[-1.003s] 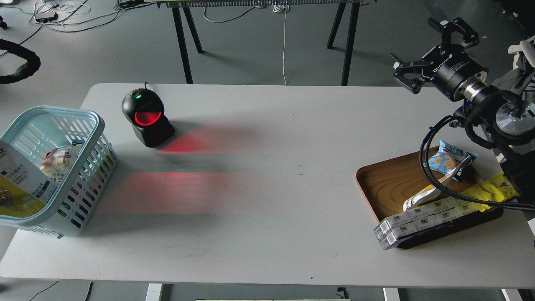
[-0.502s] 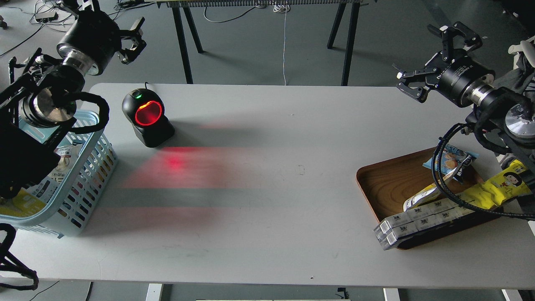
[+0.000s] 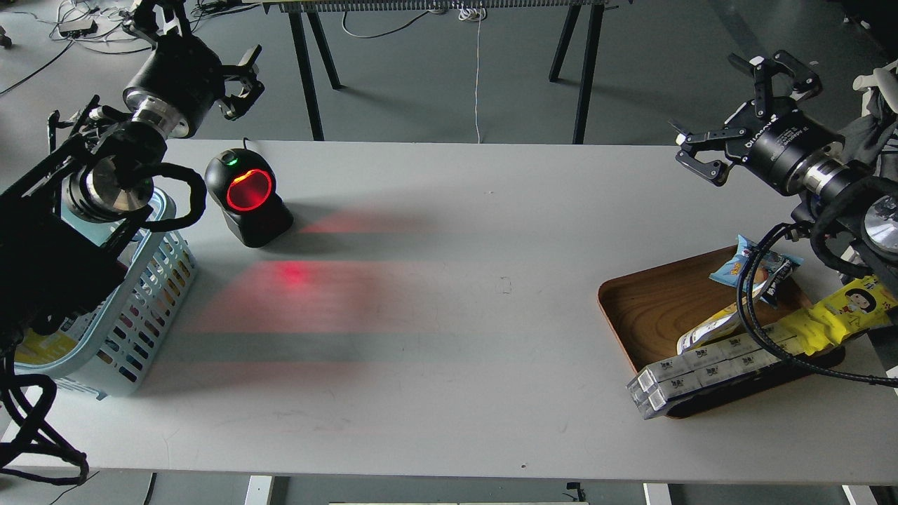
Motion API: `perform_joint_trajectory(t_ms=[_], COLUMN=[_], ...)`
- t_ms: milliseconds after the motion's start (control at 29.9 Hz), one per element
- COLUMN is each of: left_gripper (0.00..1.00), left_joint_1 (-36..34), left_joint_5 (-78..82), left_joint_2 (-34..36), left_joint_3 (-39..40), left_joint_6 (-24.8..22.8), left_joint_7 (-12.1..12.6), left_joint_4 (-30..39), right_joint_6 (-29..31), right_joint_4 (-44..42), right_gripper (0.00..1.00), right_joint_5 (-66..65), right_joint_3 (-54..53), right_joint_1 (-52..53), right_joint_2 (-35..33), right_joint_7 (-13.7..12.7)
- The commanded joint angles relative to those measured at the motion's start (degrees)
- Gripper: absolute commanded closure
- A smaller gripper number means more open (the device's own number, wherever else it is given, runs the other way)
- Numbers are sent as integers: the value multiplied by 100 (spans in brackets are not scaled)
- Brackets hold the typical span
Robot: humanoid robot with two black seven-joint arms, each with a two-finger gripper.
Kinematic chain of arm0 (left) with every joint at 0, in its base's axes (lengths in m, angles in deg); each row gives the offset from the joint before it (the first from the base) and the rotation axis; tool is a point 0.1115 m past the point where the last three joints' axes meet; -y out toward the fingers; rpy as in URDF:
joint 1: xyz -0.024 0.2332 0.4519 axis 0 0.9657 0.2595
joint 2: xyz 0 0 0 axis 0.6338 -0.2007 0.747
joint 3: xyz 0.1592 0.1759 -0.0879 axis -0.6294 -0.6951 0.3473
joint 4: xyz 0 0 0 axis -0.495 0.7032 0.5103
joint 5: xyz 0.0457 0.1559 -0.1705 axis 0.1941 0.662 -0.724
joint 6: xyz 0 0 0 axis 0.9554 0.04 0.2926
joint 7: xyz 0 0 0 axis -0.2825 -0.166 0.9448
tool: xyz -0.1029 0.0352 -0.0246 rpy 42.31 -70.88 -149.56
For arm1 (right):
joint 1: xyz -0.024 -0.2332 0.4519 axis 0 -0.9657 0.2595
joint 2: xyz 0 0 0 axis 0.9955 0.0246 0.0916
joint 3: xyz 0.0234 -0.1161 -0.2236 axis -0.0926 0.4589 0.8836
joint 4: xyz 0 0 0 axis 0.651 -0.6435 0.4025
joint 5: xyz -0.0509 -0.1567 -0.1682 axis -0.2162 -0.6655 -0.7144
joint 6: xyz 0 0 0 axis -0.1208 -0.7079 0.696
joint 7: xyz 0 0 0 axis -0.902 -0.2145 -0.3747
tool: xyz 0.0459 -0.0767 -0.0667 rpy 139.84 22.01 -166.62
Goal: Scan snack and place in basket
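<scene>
The light blue basket (image 3: 151,294) stands at the table's left edge. The snack (image 3: 42,344) lies inside it. Only a yellow corner shows, since my left arm covers the rest. My left gripper (image 3: 207,38) is open and empty. It is raised beyond the table's far left corner, above and behind the black scanner (image 3: 247,198). My right gripper (image 3: 712,112) is open and empty. It hovers over the table's far right edge, above the wooden tray (image 3: 652,308).
The scanner glows red and casts red light on the table. The tray holds a small blue packet (image 3: 754,266), a long yellow packet with a cartoon face (image 3: 835,315), a white-yellow pouch (image 3: 708,330) and white boxes (image 3: 701,372). Black cables hang from my right arm over the tray.
My left arm has come into view over the basket and now hides most of the snack; its gripper came down to the right. My right gripper drifted right and slightly down, staying open.
</scene>
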Motion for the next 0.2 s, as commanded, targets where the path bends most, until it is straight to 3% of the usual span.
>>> perform_joint_trajectory(t_ms=[0, 167], left_gripper=[0, 0], left_joint_1=[-11, -19], left_joint_5=[3, 3], left_joint_2=[-7, -25], left_joint_3=[-3, 15], left_joint_6=[-8, -16], left_joint_7=[-17, -17], left_joint_4=[-6, -6], right_joint_6=[2, 2], right_joint_4=[-9, -18], right_gripper=[0, 0], right_joint_5=[0, 0], right_joint_3=[-9, -9], right_joint_1=[-1, -1], right_joint_2=[14, 23], right_joint_7=[1, 1])
